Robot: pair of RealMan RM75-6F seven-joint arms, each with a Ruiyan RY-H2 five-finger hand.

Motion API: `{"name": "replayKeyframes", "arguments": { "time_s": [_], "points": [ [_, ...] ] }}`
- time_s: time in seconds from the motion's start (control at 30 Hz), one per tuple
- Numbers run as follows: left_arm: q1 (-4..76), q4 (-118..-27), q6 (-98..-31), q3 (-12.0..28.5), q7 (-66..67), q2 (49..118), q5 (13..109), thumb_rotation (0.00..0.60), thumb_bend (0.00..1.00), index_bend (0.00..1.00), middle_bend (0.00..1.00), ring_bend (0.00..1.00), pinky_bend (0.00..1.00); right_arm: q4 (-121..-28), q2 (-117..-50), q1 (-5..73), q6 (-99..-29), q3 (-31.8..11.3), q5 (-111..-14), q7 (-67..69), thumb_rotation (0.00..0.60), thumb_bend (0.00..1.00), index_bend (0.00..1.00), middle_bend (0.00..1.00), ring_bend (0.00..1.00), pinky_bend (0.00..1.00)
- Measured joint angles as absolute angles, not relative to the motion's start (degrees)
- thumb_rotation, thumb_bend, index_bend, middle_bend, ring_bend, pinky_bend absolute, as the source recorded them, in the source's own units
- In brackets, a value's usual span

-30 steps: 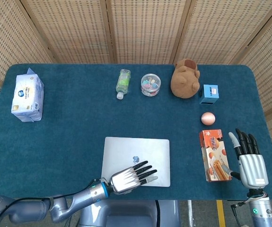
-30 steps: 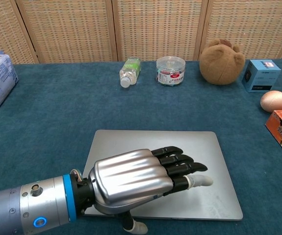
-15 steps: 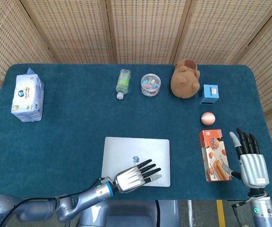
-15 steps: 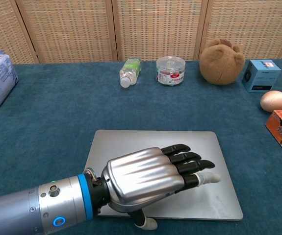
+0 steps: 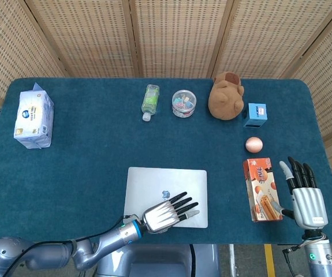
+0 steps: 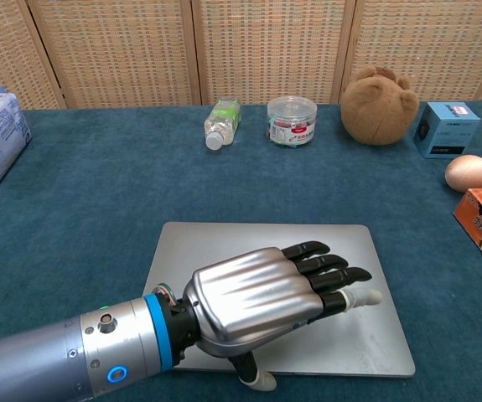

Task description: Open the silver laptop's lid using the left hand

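We see a table [image 5: 96, 144] covered in dark teal cloth filling most of the frame. Behind it, along the top, woven wicker screen panels [image 5: 177, 34] in wooden frames. Lower right corner shows grey floor [image 5: 252, 259] with a yellow stripe [image 5: 268, 259]. Light is even.

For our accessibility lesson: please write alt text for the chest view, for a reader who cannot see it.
A metallic robot left hand reaches across the closed silver laptop on a blue table, fingers extended over the lid and thumb at its near edge. Along the far side stand a bottle, a clear jar, a brown plush toy and a blue box.
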State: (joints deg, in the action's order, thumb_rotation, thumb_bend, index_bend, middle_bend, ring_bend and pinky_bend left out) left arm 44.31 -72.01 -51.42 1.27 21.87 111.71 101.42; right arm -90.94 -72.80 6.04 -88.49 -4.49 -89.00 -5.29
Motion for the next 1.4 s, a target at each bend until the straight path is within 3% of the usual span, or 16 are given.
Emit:
{"name": "replayKeyframes", "arguments": {
  "time_s": [0.23,0.3,1.03,1.4],
  "points": [
    [44.7,-71.7,-51.7,1.0,22.5,111.9,100.8,0.600,0.33,0.00,0.00,0.00,0.00,-91.0,-72.7,6.1,-88.3,-4.5,-89.0,-4.9,0.600,0.00,0.00,0.00,0.00,0.00],
    [44.8,-71.7,-51.8,1.0,22.9,111.9,100.6,0.600,0.37,0.00,0.00,0.00,0.00,-91.0,-72.6,6.1,-88.2,-4.5,-89.0,-4.7,0.600,0.00,0.00,0.00,0.00,0.00],
    [45.6,-71.3,-53.7,1.5,25.9,111.6,99.0,0.600,0.39,0.00,0.00,0.00,0.00,-91.2,-72.1,6.1,-87.7,-4.5,-88.8,-3.3,0.600,0.00,0.00,0.00,0.00,0.00],
    [46.5,-70.8,-57.6,7.0,29.1,111.2,97.6,0.600,0.42,0.00,0.00,0.00,0.00,-91.2,-71.9,6.2,-87.3,-4.4,-88.8,-2.7,0.600,0.00,0.00,0.00,0.00,0.00]
  ]
}}
